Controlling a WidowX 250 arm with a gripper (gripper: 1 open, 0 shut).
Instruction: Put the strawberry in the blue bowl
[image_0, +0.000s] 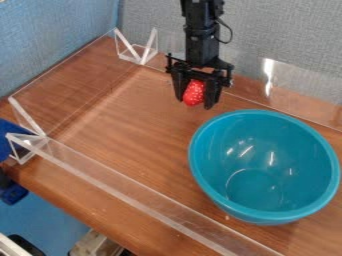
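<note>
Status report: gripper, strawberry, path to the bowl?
Black gripper shut on small red plastic strawberry, held above the wooden table. Large teal-blue glossy bowl empty, down-right in view. Nothing between them.

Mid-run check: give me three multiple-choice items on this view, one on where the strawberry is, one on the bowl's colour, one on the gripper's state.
1. Where is the strawberry?
A. between the gripper's fingers, above the table
B. inside the bowl
C. lying by the clear wall

2. What colour is the bowl?
A. red
B. teal-blue
C. white

3. What is the gripper doing?
A. open, holding nothing
B. shut on the bowl's rim
C. shut on the strawberry

Key: 1 A, the red fruit sits between the fingers behind the bowl, which holds nothing. 2 B, its glossy surface is teal-blue. 3 C, the fingers clamp the fruit's sides.
</note>
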